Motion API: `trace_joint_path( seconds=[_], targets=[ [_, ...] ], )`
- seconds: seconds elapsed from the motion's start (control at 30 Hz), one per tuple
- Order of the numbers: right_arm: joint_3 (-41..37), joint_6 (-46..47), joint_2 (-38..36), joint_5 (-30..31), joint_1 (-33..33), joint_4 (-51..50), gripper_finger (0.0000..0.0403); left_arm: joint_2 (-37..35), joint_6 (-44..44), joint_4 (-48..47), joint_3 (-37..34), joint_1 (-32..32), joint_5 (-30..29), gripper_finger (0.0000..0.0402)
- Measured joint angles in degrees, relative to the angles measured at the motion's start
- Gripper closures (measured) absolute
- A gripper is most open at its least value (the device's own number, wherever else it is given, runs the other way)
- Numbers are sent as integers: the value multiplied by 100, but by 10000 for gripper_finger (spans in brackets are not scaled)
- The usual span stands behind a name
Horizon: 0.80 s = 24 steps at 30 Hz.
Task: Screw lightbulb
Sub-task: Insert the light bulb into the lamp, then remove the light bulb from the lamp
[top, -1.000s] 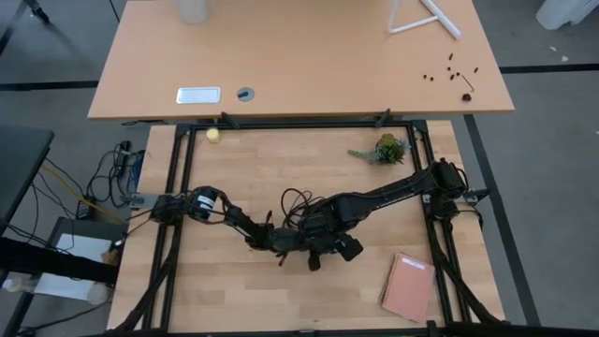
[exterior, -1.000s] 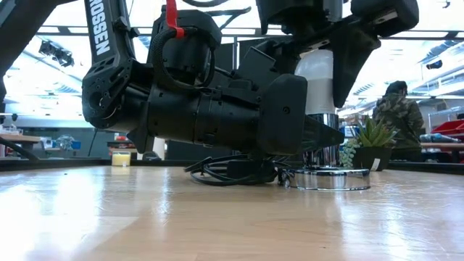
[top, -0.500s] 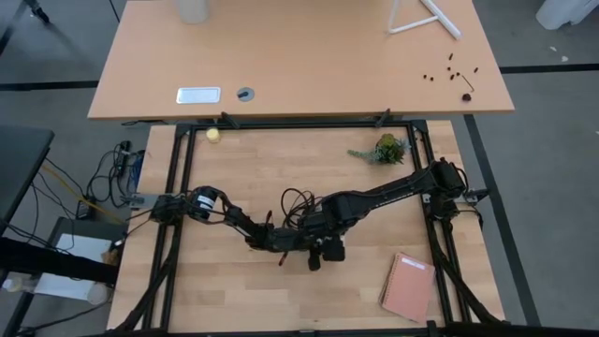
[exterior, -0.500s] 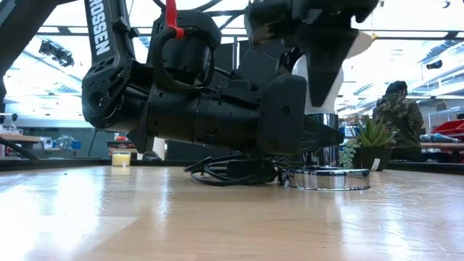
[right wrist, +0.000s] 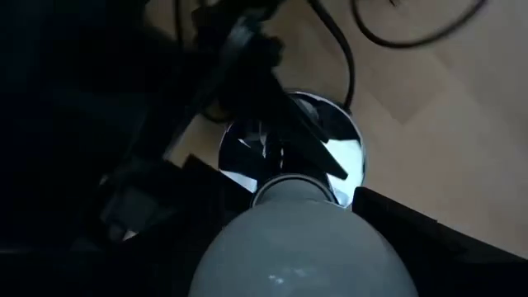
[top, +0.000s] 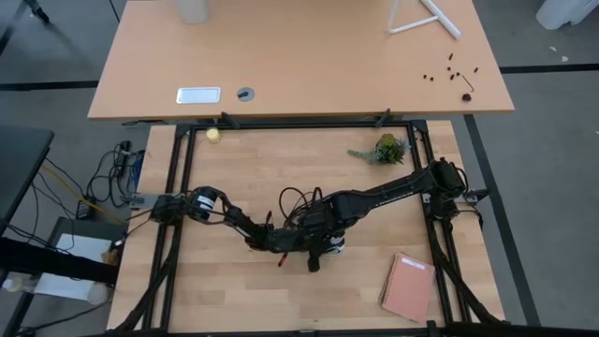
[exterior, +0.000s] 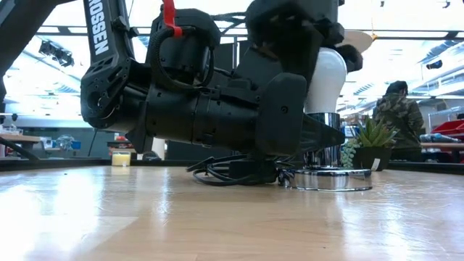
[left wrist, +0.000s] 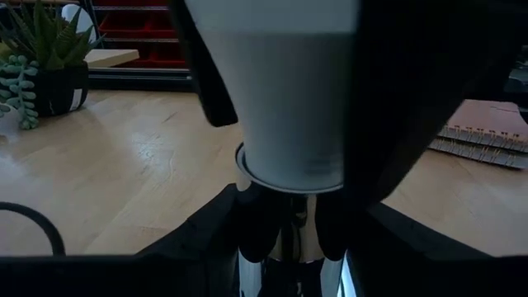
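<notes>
my right claw (exterior: pixel 328 54) comes down from above and is at the bulb's round white top, fingers part open around it. the bulb stands straight up with its grey screw end in the shiny socket (exterior: pixel 330 178), which sits on the table (top: pixel 234 290) a bit toward the front and right of the middle. my left claw (left wrist: pixel 289 235) lies low along the table and grips the shiny neck under the bulb from the side, one dark finger on each side of it.

the two claws crowd one spot — my left arm lies right in front of the socket in the low view and hides part of it. a black cord (top: pixel 298 198) curls on the table just behind the socket, near my right arm. a small green plant (top: pixel 384 149) stands near the back rail, well apart from the work. a pink notebook (top: pixel 408 285) lies by the front right corner, near the socket but not touching it. a little yellow thing (top: pixel 213 135) sits by the back left corner — i cannot tell what it is.

the left half of the table is bare wood, and so is the strip along the front edge. black rails run around the table. behind it stands a bigger desk (top: pixel 299 56), and a person (exterior: pixel 396 116) shows far off in the room.
</notes>
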Motion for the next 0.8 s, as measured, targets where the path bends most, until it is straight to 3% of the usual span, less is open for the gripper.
trace_joint_path(
  seconds=[0.1, 0.23, 0.57, 0.8],
  targets=[
    [0, 600, 0, -55, -36, 3, 128, 1, -2, 0, 0, 0, -10, 206],
    [0, 733, 0, -142, -80, 3, 129, 0, -5, -1, 0, 0, -23, 206],
    [42, -795, -120, -397, -232, -49, 91, 0, -18, -4, 0, -4, -65, 206],
    [738, -1774, -362, -107, -182, -223, 80, 2, -4, -11, -2, -2, 1, 206]
  ],
)
